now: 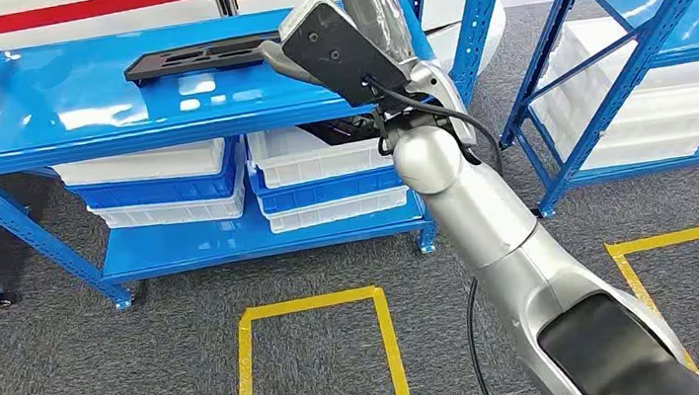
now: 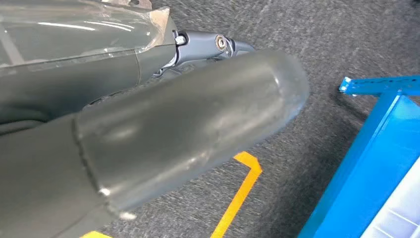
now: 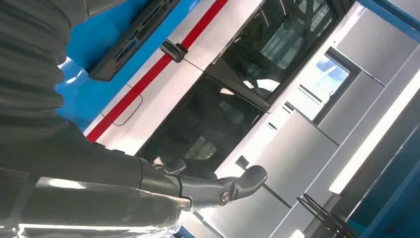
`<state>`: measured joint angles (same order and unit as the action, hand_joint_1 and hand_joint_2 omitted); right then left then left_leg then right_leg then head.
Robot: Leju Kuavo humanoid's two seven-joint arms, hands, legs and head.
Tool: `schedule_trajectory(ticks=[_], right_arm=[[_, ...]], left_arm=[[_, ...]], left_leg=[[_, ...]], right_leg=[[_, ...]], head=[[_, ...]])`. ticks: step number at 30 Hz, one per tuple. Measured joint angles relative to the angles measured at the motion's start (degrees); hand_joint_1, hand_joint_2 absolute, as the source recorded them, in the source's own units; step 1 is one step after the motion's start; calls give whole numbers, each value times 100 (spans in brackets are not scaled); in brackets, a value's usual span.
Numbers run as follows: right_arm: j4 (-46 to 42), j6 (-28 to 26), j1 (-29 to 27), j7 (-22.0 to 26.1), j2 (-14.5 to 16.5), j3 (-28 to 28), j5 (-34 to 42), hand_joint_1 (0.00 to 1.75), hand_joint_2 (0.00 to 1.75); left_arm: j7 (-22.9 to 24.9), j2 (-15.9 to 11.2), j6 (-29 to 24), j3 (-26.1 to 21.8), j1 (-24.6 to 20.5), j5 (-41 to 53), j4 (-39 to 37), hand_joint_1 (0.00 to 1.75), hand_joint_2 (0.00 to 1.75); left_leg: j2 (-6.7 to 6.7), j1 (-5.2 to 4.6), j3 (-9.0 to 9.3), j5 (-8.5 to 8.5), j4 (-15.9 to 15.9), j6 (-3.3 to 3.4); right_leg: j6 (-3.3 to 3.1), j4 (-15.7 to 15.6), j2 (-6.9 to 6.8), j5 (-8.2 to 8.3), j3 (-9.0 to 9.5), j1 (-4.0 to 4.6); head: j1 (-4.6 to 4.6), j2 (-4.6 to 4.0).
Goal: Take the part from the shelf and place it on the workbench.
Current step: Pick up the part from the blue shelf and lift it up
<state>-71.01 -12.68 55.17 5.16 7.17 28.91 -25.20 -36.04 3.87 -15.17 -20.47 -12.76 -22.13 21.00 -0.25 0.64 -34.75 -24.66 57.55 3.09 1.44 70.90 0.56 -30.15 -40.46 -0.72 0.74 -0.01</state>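
The part (image 1: 200, 55) lay flat on the top of the blue shelf (image 1: 68, 120), and my right hand (image 1: 373, 6) was raised over the shelf's right end, just beside the part — fingers (image 3: 242, 181) stretched out, nothing held. My left hand (image 2: 163, 134) hung over the carpet (image 2: 322, 44) — whether spread or curled, I couldn't tell.

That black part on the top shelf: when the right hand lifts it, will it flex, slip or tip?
The part looks like a flat, long moulded plate with cut-outs, so probably stiff and fairly light. It lies flat on the glossy shelf, so it may slide if nudged. Gripped at one end by the right hand, its length could make it droop or swing.
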Motion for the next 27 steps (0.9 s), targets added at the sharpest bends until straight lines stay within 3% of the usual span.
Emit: schedule_trajectory(ticks=[3, 4, 6, 7, 9, 11, 13, 14, 16, 18, 19, 20, 21, 23, 24, 25, 27], right_arm=[[7, -10, -49, -5, -16, 1, -2, 0, 175], [10, -20, -65, -8, -25, 1, -7, 0, 175], [9, -43, -75, -10, -36, -2, -17, 0, 175], [5, -51, -75, -10, -43, -3, -23, 0, 175], [-15, -64, -91, -24, -61, -8, -34, 0, 175], [-71, -79, -141, -56, -87, -23, -51, 0, 175], [-156, -87, -200, -92, -116, -37, -75, 0, 175], [-198, -87, -219, -109, -126, -38, -84, 0, 175], [-271, -87, -267, -134, -146, -42, -97, 0, 175], [-327, -87, -363, -164, -172, -52, -104, 0, 175], [-348, -87, -411, -178, -186, -60, -107, 0, 175], [-372, -87, -448, -191, -202, -68, -110, 0, 175], [-396, -87, -468, -200, -215, -76, -114, 0, 175], [-431, -87, -480, -203, -229, -85, -121, 0, 175], [-439, -87, -485, -204, -233, -86, -122, 0, 175], [-450, -87, -489, -208, -238, -87, -122, 0, 175], [-490, -88, -505, -221, -252, -100, -130, 0, 175]], left_arm=[[6, 8, 5, -10, 11, -1, -3, 0, 0], [15, 16, 13, -13, 14, -1, -6, 0, 0], [42, 42, 35, -16, 6, 2, -10, 0, 0], [54, 55, 45, -17, -2, 5, -13, 0, 0], [72, 71, 63, -17, -21, 18, -17, 0, 0], [84, 80, 71, -13, -29, 45, -21, 0, 0], [88, 93, 56, 2, -36, 95, -23, 0, 0], [87, 100, 47, 13, -50, 118, -23, 0, 0], [86, 108, 36, 30, -69, 139, -24, 0, 0], [87, 109, 33, 42, -67, 144, -24, 0, 0], [88, 109, 33, 46, -62, 146, -24, 0, 0], [89, 109, 31, 50, -60, 152, -24, 0, 0], [89, 108, 29, 51, -60, 159, -24, 0, 0], [89, 109, 24, 51, -57, 169, -26, 0, 0], [92, 110, 23, 51, -58, 172, -30, 0, 0], [97, 111, 22, 52, -60, 173, -34, 0, 0], [105, 117, 20, 55, -78, 178, -40, 0, 0]], left_leg=[[-6, -23, 50, -49, 3, 21], [-12, -37, 85, -77, 4, 22], [-21, -58, 168, -145, 4, 8], [-21, -70, 207, -182, 8, -9], [-15, -84, 252, -250, 4, -66], [-6, -81, 286, -282, 51, -123], [3, -51, 262, -329, 228, -172], [7, -30, 161, -375, 435, -206], [8, 16, -269, -561, 1111, -283], [10, 71, -732, -792, 1641, -356], [12, 95, -847, -819, 1662, -382], [16, 118, -864, -714, 1477, -405], [24, 138, -798, -488, 1145, -421], [52, 162, -607, 122, 409, -441], [75, 160, -555, 293, 194, -428], [82, 146, -520, 378, 93, -401], [87, 112, -464, 311, 62, -300]], right_leg=[[11, 329, 0, -4, -293, 7], [44, 203, 0, 110, -295, 11], [97, -537, -7, 501, -34, 24], [86, -923, -17, 636, 107, 43], [-11, -1336, -37, 691, 294, 79], [-123, -1392, -35, 639, 383, 68], [-195, -1430, -24, 640, 520, 22], [-234, -1438, -19, 616, 599, 4], [-277, -1445, -17, 538, 705, -3], [-267, -1445, -2, 427, 820, -13], [-248, -1445, 8, 370, 887, -24], [-221, -1444, 19, 303, 971, -41], [-190, -1445, 25, 234, 1058, -60], [-125, -1446, 30, 107, 1191, -79], [-91, -1443, 38, 55, 1237, -74], [-51, -1450, 42, 1, 1254, -54], [60, -1411, 51, -40, 1338, -18]], head=[[-3, 0], [-4, 0], [-6, -1], [-3, -1], [-1, 0], [6, 1], [3, -1], [3, -1], [-1, 0], [-1, 1], [-1, 0], [-1, 0], [0, 0], [2, -1], [12, -1], [15, -1], [19, 0]])
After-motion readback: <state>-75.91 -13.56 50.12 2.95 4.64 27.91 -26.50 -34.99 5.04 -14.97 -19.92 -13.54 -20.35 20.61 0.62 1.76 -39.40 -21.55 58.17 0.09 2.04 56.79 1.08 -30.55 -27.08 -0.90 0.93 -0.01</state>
